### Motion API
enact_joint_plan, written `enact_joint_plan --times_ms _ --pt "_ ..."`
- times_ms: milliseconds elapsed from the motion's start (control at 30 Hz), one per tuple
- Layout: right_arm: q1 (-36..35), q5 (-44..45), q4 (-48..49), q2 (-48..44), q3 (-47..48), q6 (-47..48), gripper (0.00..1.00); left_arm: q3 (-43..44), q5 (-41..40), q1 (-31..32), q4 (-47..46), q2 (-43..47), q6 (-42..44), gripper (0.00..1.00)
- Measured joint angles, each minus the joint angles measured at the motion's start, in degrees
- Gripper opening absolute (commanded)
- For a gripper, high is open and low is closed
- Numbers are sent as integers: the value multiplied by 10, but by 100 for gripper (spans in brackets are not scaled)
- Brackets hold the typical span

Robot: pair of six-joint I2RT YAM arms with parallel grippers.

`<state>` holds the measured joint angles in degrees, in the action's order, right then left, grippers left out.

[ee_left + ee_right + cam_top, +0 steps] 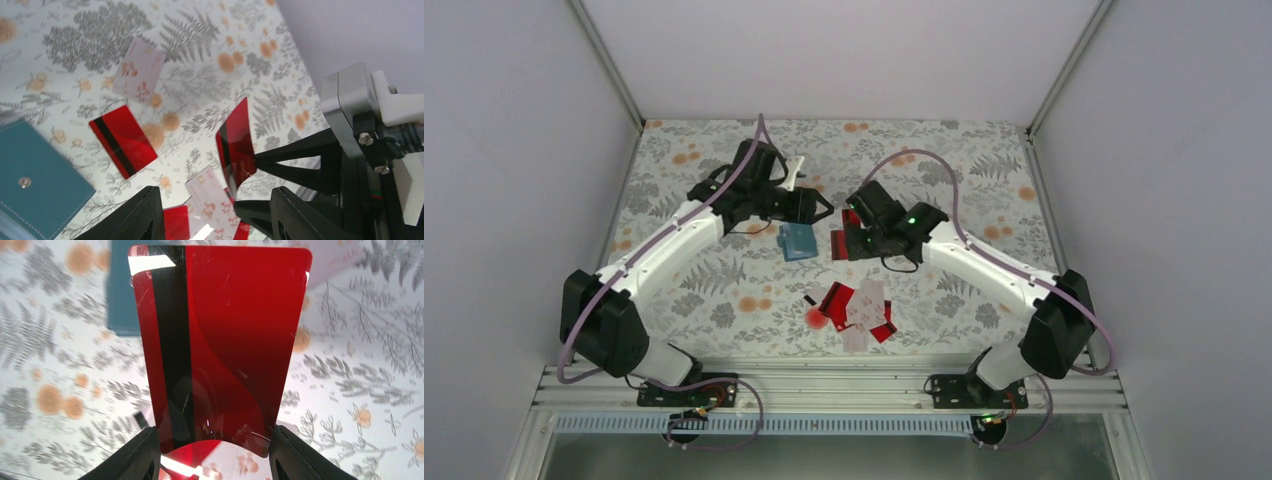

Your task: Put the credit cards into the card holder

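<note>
The teal card holder [799, 241] lies flat mid-table; it also shows in the left wrist view [35, 185] and behind the held card in the right wrist view [120, 300]. My right gripper [848, 232] [215, 445] [852, 246] is shut on a red card [220, 340] with a black stripe, gripped by its side edges and bowed, just right of the holder. My left gripper [820, 207] [215, 220] is open and empty, above the holder's far right corner. More credit cards [861, 305], red and white, lie in a loose pile nearer the arms.
A small round red blob [815, 318] and a tiny black piece [809, 300] lie left of the pile. In the left wrist view a red striped card [122, 141] and a white card [140, 67] lie on the floral cloth. White walls enclose the table.
</note>
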<state>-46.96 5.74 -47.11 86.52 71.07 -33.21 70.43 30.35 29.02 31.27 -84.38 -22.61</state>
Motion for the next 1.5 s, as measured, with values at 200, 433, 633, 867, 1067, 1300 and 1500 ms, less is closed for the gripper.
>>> enact_joint_plan --times_ms 200,433,633,867,1067,1300,1500 --pt "0 -9 22 -24 44 4 52 25 25 -7 -11 23 -23 56" --pt "0 -24 37 -35 89 5 53 26 50 -8 -22 29 -36 56" --pt "0 -42 45 -36 104 5 52 31 68 -8 -32 29 -38 43" --pt "0 -49 46 -36 120 6 52 33 78 -8 -47 29 -42 22" --pt "0 -50 49 -36 127 10 59 42 82 -8 -54 22 -49 3" --pt "11 -66 57 -36 127 22 99 58 84 -9 -58 21 -51 2" --pt "122 -197 102 -73 98 44 94 99 122 -21 -57 9 -36 2"
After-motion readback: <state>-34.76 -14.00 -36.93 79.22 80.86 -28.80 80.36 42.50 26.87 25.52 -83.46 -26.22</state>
